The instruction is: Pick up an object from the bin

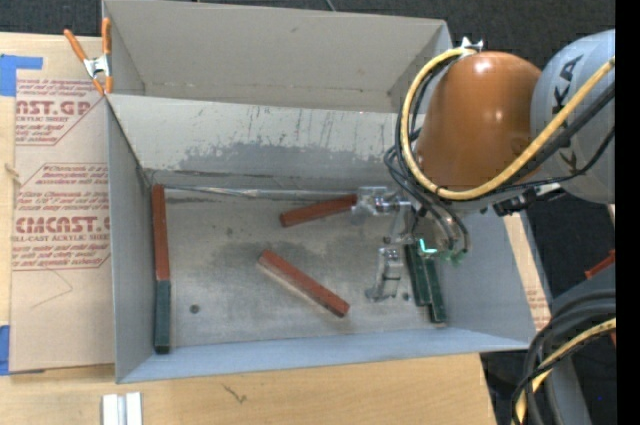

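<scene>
Camera view: the pincer [381,245] sat low in the right half of the grey metal bin [250,123], fingers [384,278] spread wide and nothing between them. Three things lay nearest. A slim reddish-brown stick [318,211], seemingly wooden, lay tilted by the back wall with its right end just beside the far finger. A dark green flat bar [429,285] lay along the right wall, just beside the near finger. A second reddish-brown stick [303,282] lay diagonally mid-floor, its lower end near the pincer. Judgement: no grasp was made yet. The green bar hugged the wall and left little finger room, so either brown stick looked the better pick. The pincer would need to straddle its narrow width near mid-length, go down to the floor, then close.
</scene>
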### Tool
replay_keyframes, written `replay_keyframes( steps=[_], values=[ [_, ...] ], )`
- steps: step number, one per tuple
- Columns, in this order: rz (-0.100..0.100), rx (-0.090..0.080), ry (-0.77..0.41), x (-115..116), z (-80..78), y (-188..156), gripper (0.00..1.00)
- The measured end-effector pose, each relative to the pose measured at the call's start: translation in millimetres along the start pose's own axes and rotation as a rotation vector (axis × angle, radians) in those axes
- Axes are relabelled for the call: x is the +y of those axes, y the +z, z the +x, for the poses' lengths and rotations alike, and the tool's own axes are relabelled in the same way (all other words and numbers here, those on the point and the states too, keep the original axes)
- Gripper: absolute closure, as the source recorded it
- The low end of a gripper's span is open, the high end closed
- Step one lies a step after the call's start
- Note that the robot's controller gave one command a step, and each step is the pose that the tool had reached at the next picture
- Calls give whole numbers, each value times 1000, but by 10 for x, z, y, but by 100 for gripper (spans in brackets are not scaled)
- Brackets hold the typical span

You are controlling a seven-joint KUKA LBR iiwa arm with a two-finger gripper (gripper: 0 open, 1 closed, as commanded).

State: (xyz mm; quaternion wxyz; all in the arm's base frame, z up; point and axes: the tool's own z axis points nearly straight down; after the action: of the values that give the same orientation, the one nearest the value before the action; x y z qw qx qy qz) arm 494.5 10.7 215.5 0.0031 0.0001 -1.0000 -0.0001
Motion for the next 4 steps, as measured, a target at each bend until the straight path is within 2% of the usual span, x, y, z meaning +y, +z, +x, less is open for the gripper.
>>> replay_keyframes(
  steps=[1,2,3,4],
  values=[
    [0,-7,0,0,-16,-31,0],
    [0,-16,-40,39,-78,387,0],
    [-1,-10,67,135,-58,1012,0],
    [-1,-7,-121,27,-61,1453,100]
  ],
)
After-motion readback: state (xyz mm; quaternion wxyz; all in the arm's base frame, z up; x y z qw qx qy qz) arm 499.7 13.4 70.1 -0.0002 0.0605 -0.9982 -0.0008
